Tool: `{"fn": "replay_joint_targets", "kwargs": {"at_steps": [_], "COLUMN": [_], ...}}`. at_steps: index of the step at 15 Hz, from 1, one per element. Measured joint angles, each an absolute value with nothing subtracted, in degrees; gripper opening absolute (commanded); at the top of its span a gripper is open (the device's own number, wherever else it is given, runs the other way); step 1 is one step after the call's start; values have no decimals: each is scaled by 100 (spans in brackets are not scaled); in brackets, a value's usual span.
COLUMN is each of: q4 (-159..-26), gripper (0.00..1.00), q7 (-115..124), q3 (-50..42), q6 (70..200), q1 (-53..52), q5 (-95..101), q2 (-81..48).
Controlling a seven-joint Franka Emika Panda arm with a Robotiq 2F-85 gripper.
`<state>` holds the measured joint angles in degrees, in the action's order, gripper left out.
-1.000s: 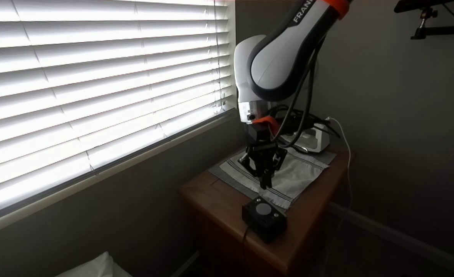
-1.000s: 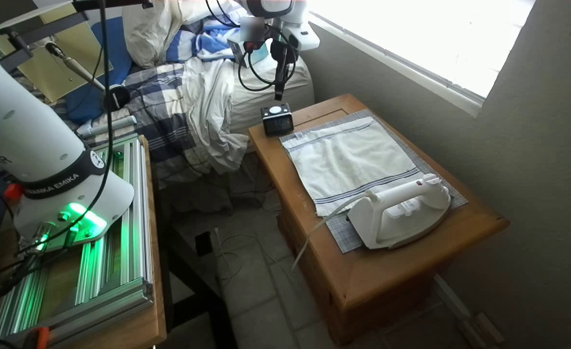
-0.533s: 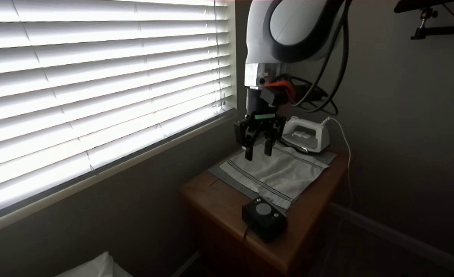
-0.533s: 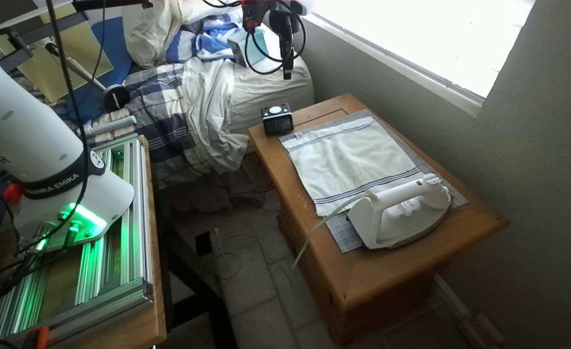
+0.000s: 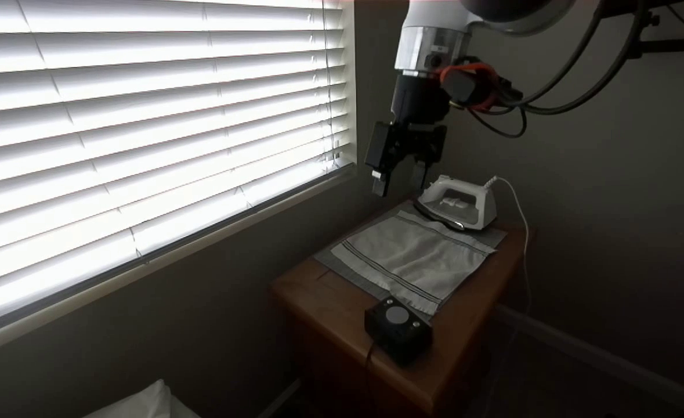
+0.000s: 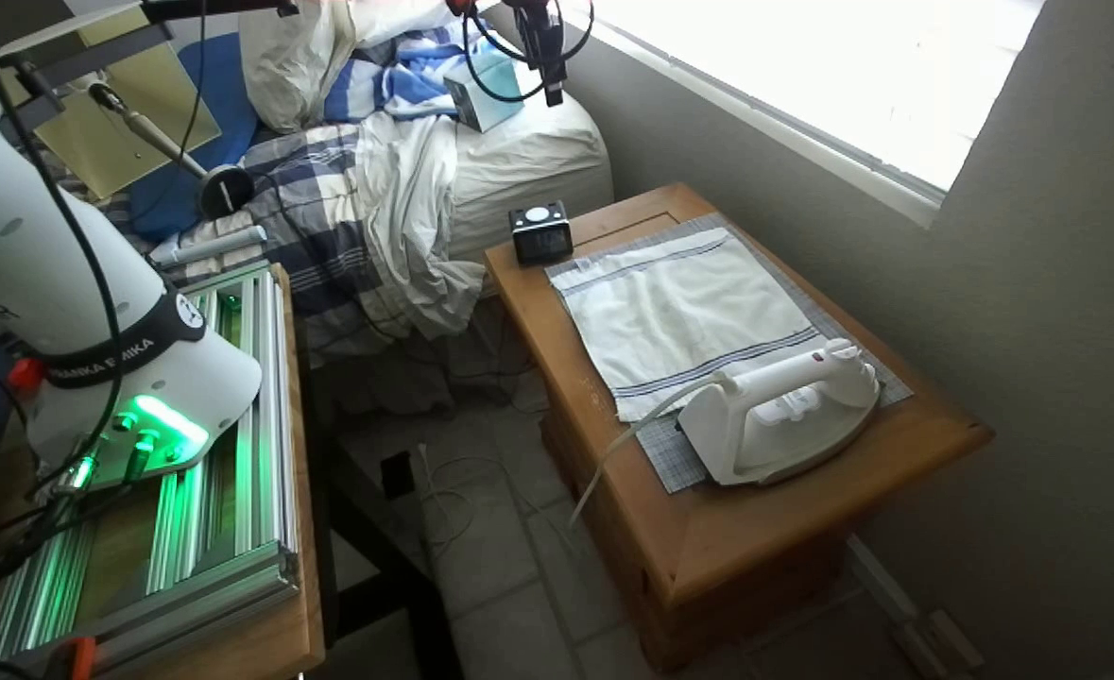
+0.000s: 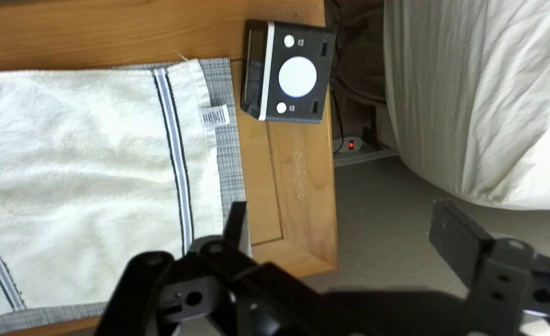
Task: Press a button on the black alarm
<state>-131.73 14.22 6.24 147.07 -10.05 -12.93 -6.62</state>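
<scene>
The black alarm (image 5: pixel 400 337) stands on a corner of the wooden table in both exterior views. From above, in the wrist view, its dark top (image 7: pixel 275 88) carries a large round white button (image 7: pixel 297 77) between two small white ones. My gripper (image 5: pixel 399 181) hangs high in the air, well above the table and apart from the alarm. Its fingers are spread wide in the wrist view, with nothing between them; one of the fingertips (image 7: pixel 456 238) is over the floor side of the table edge.
A white iron (image 6: pixel 783 416) with a cord sits at the table's opposite end. A white striped towel (image 6: pixel 689 312) lies on a grey mat (image 6: pixel 670 458) between it and the alarm. A window with blinds (image 5: pixel 173 116) runs beside the table; a bed (image 6: pixel 557 156) stands past the alarm.
My gripper was narrow and low over the alarm a second ago. Since then it has risen well away from it and its fingers have spread apart. The alarm has stayed in place.
</scene>
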Motion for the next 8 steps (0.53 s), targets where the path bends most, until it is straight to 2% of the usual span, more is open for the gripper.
{"fn": "replay_joint_targets", "kwargs": {"at_steps": [8], "q4": [-13629], "gripper": [100], "q7": [998], "q3": [678], "q6": [15238], "q1": [-982], "q5": [-1452], "q2": [-272]}}
